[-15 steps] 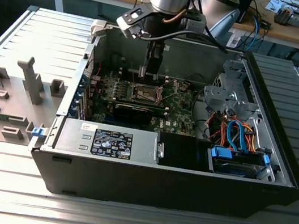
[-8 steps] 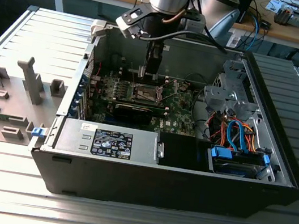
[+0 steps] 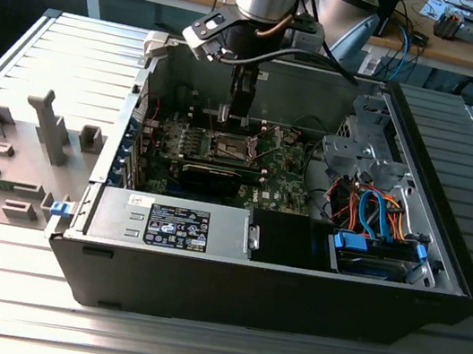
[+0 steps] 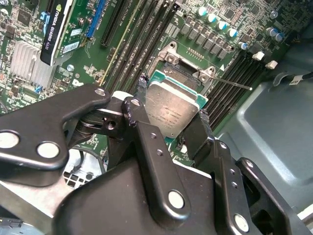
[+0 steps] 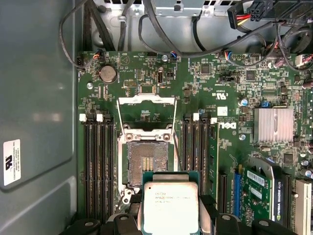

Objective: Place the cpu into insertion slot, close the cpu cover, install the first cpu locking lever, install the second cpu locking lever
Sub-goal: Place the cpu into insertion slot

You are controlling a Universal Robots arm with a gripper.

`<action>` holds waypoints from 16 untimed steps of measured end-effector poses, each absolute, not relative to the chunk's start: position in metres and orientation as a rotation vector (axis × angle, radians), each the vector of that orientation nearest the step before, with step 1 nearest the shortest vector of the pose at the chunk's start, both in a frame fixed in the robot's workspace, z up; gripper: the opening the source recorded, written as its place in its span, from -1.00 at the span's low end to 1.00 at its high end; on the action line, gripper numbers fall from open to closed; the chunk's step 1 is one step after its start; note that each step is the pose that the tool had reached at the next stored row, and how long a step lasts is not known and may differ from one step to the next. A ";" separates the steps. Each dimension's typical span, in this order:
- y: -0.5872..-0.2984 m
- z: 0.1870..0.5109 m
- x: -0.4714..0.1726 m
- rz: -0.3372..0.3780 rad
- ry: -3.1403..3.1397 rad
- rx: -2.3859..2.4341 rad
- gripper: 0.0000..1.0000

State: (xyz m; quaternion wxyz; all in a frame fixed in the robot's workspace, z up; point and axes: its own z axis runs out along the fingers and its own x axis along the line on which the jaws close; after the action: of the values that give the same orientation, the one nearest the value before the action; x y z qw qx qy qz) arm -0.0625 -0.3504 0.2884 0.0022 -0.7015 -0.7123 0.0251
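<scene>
My gripper (image 4: 172, 111) is shut on the cpu (image 4: 173, 106), a flat square chip with a grey-silver top, held by two opposite edges between black fingers (image 4: 138, 98). In the first wrist view the cpu (image 5: 170, 206) hovers just off one edge of the open insertion slot (image 5: 146, 164), not seated. The cpu cover (image 5: 146, 100), a silver frame with an open window, is swung open and stands tilted up at the slot's far edge. A thin locking lever (image 4: 235, 84) sticks out sideways, unlatched. In the exterior view the gripper (image 3: 239, 121) hangs inside the computer case above the slot (image 3: 232, 147).
Black memory slots (image 5: 98, 166) flank the socket on both sides. A graphics card (image 5: 261, 188) and a finned heatsink (image 5: 274, 125) sit nearby. Cables (image 5: 146, 34) hang by the case wall. The power supply (image 3: 176, 223) and drive cage (image 3: 374, 250) occupy the case's near side.
</scene>
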 end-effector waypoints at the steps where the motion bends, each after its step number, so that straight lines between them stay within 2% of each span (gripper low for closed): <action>1: -0.350 0.288 -0.063 0.079 -2.235 -2.201 0.09; 16: -0.347 0.283 -0.063 0.079 -2.275 -2.160 0.09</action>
State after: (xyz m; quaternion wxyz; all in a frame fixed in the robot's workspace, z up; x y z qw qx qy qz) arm -0.0633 -0.3469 0.2829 0.0017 -0.6883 -0.7250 0.0251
